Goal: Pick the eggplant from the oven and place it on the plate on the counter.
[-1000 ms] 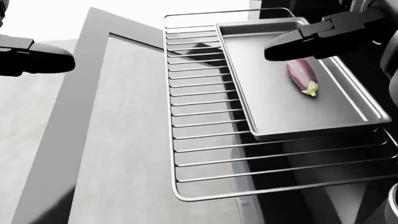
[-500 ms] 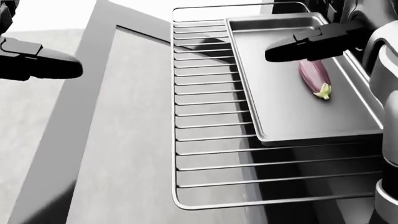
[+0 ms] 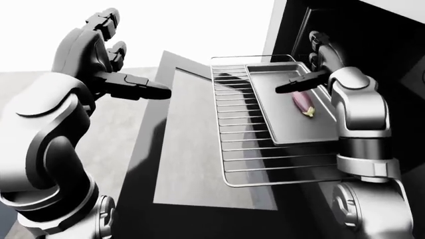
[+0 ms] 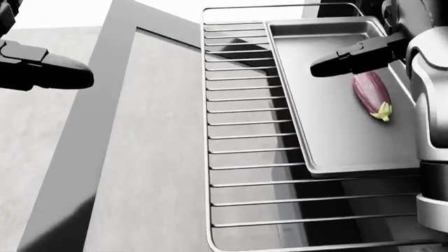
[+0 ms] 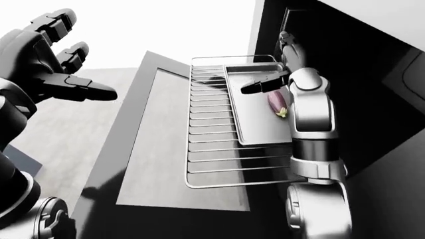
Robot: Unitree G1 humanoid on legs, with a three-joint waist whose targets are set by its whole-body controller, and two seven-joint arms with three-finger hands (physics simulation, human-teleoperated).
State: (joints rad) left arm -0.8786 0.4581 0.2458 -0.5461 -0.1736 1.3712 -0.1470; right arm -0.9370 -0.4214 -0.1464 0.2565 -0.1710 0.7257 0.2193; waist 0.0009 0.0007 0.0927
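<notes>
Meanwhile the eggplant (image 4: pixel 373 93) lies on the baking tray (image 4: pixel 336 142) atop the pulled-out oven rack (image 4: pixel 245 157); the right hand (image 4: pixel 350 59), fingers spread, hovers above it; a glancing touch could roll it away; the left hand (image 5: pixel 50 74) hangs spread, well apart.

Purple eggplant (image 4: pixel 372 92), green stem toward view's bottom, lying slanted on metal baking tray (image 4: pixel 329 136), untouched

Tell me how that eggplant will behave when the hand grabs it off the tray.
The eggplant looks smooth and glossy, so it may slip in the fingers. Its rounded, tapered body lies loose on the flat tray, so a nudge would probably roll it. It is small and likely light and firm.
</notes>
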